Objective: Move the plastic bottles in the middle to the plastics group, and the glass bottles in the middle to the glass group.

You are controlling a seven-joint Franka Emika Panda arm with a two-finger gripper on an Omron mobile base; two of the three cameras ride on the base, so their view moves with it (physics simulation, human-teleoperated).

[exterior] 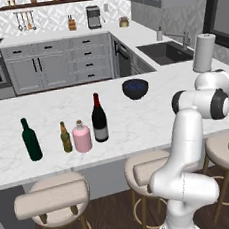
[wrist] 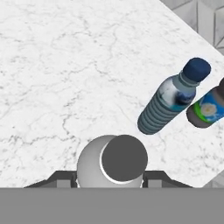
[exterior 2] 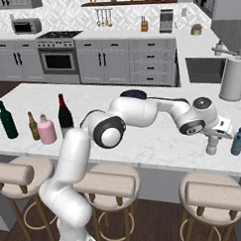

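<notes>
gripper (exterior 2: 211,147) closed round the small clear bottle (exterior 2: 211,149), upright | blue water bottle (exterior 2: 237,141) just beside it on the counter (exterior 2: 158,140) | looks ready to set down

Looking straight down, I see a small clear bottle (wrist: 111,164) with a dark grey cap between my jaws, its sides against my fingertips (wrist: 65,178). Below it lies the white marble bench (wrist: 65,78). To the right stands a ribbed blue-capped bottle (wrist: 168,103), and just beside that another bottle (wrist: 209,109) (green label, cut off by the edge).
</notes>
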